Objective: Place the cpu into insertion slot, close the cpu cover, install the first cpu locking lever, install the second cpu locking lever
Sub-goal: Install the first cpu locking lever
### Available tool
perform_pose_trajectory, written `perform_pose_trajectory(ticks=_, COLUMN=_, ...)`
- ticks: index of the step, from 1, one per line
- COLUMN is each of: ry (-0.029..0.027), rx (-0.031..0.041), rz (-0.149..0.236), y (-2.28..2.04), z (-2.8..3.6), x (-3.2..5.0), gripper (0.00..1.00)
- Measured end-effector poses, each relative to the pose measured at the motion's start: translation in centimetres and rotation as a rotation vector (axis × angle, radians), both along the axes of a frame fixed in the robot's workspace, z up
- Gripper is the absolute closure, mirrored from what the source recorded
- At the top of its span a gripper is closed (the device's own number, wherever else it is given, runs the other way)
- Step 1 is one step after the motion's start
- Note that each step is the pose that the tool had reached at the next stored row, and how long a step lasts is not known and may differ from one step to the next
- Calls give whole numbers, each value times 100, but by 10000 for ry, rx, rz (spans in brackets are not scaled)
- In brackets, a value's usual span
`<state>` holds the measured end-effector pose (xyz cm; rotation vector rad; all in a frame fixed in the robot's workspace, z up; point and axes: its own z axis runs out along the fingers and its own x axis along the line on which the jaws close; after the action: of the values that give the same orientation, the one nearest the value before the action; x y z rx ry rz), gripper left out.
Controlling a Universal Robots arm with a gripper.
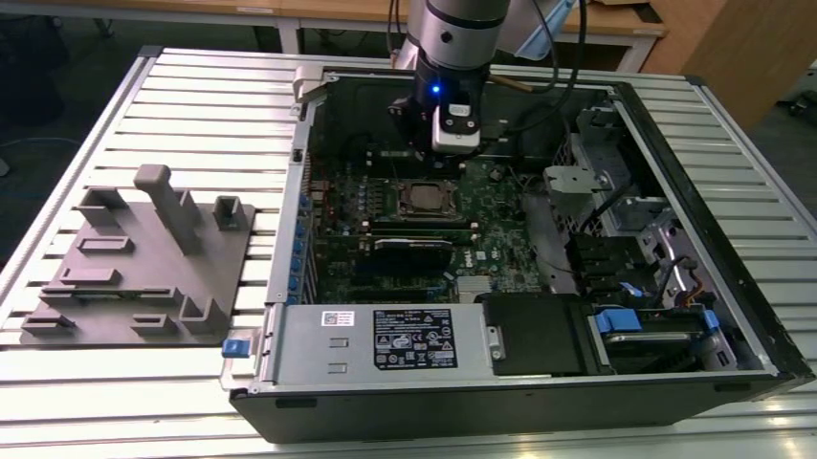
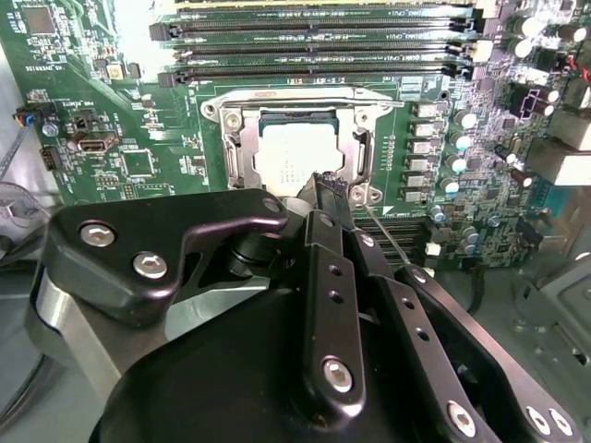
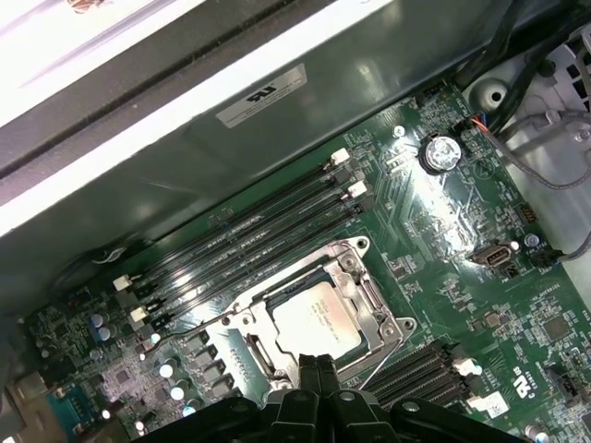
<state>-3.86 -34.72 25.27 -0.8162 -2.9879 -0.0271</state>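
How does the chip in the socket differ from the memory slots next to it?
The chip is a flat square with a pale silver top; the memory slots are long, narrow and black. The chip is a single piece framed by a silvery metal cover; the memory slots run as several parallel rows. Both sit on the green board.

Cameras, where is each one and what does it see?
Exterior view: off the arm, looking down into the open computer case; shows the arm and gripper.
First wrist view: on the arm, looking past the gripper's shut fingertips at the cpu.
Second wrist view: on the arm, looking over the gripper's body at the motherboard.
Both wrist views share the cpu and memory slots.
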Motion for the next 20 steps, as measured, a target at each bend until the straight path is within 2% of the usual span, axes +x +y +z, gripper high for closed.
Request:
perform_pose_trajectory(ticks=9, ry=0, rx=1, rz=894, y=0, z=0, x=-25, gripper=89)
perform_pose_trajectory(ticks=20, ry=0, rx=1, rz=1448, y=-1, z=0, x=-34, gripper=89)
